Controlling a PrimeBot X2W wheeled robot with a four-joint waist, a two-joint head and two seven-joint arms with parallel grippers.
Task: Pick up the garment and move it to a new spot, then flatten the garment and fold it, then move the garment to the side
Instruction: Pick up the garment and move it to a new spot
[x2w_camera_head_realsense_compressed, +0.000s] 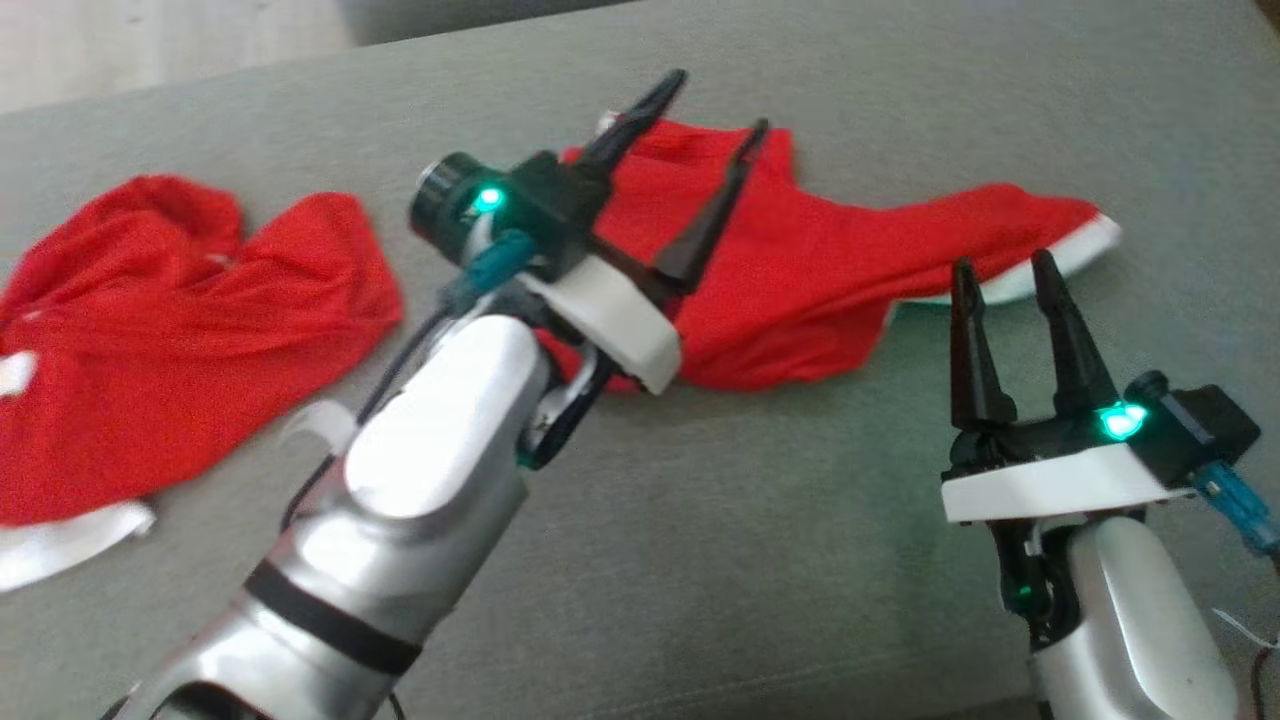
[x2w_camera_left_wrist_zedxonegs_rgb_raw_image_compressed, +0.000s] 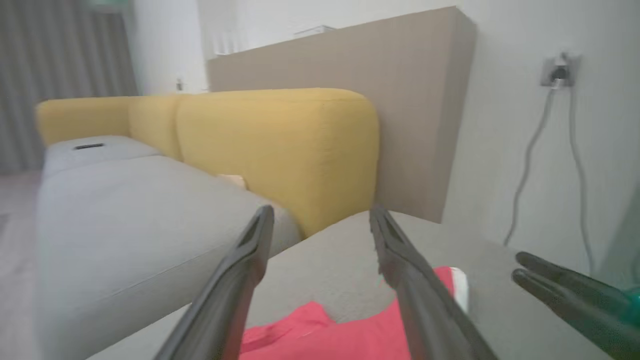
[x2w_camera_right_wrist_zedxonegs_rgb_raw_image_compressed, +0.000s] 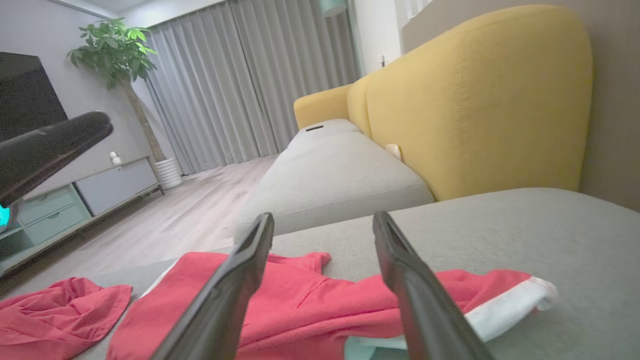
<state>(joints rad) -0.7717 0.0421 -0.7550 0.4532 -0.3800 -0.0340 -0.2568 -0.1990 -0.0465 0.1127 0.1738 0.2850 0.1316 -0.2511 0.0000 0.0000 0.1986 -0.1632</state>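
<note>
In the head view, the garment (x2w_camera_head_realsense_compressed: 800, 270) is lying crumpled toward the far edge of the grey sofa seat (x2w_camera_head_realsense_compressed: 700, 550). The left claw (x2w_camera_head_realsense_compressed: 720, 100) is hovering over it, fingers apart and gripping nothing. The right claw (x2w_camera_head_realsense_compressed: 1003, 262), also spread and empty, is hovering beside the garment's white-trimmed end. A second red garment (x2w_camera_head_realsense_compressed: 180, 340) is lying toward the seat's left edge.

In the left wrist view, the garment (x2w_camera_left_wrist_zedxonegs_rgb_raw_image_compressed: 340, 340) is showing below the parted fingers.

In the right wrist view, it (x2w_camera_right_wrist_zedxonegs_rgb_raw_image_compressed: 310, 310) is stretching across the seat beneath the parted fingers.

Silver, glossy forearm shells (x2w_camera_head_realsense_compressed: 440, 440) are carrying white plastic wrist plates (x2w_camera_head_realsense_compressed: 610, 320). The left gripper (x2w_camera_head_realsense_compressed: 720, 100) and right gripper (x2w_camera_head_realsense_compressed: 1002, 262) are showing long tapering black fingers (x2w_camera_head_realsense_compressed: 1070, 340). Green lights (x2w_camera_head_realsense_compressed: 1120, 420) are glowing, teal cable plugs (x2w_camera_head_realsense_compressed: 1235, 500) are trailing, and a black band (x2w_camera_head_realsense_compressed: 330, 620) is ringing the left forearm.
</note>
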